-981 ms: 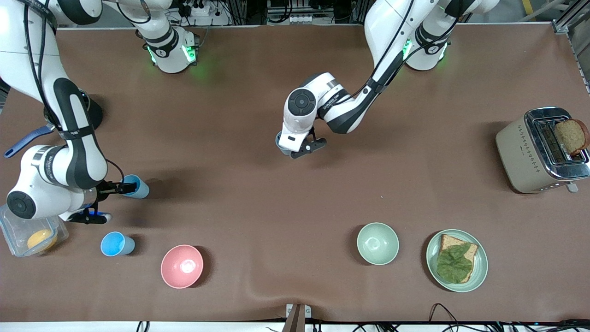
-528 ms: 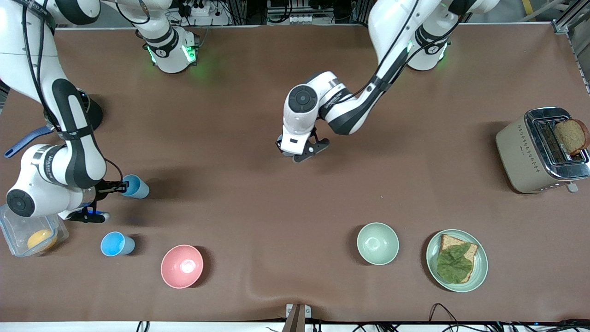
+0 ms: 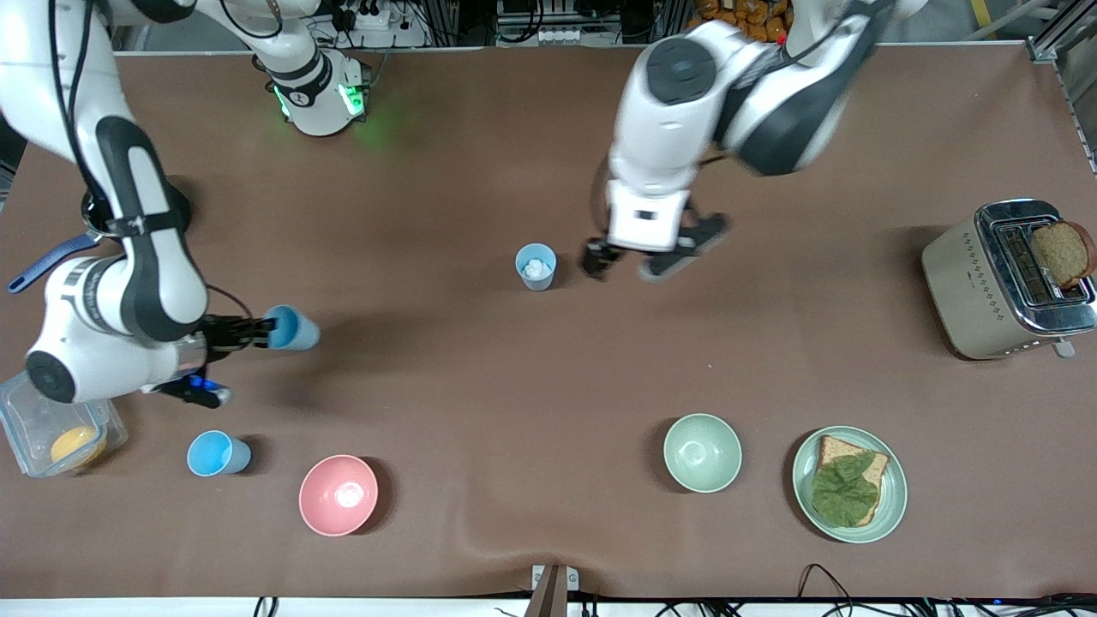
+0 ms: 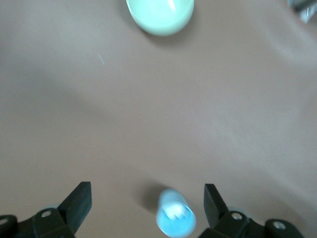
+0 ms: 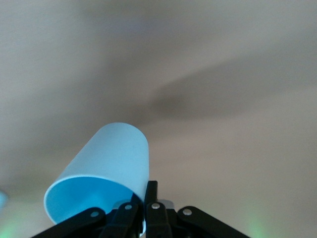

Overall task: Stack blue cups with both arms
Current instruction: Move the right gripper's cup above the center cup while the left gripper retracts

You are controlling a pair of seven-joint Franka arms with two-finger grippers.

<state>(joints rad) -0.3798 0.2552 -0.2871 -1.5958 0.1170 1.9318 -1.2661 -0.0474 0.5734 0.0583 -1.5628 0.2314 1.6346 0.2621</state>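
Note:
A paler grey-blue cup with a whitish inside stands upright near the table's middle. My left gripper is open and empty in the air beside it, toward the left arm's end. In the left wrist view the cup shows below and between the spread fingers. My right gripper is shut on the rim of a sky-blue cup and holds it tipped on its side above the table; the right wrist view shows this cup. Another sky-blue cup stands upright near the pink bowl.
A pink bowl and a pale green bowl sit nearer the front camera. A plate with toast and a leaf, and a toaster, are toward the left arm's end. A clear container lies under the right arm.
My left gripper let go of the paler cup, rose and moved toward the left arm's end. My right gripper carried the sky-blue cup toward the table's middle.

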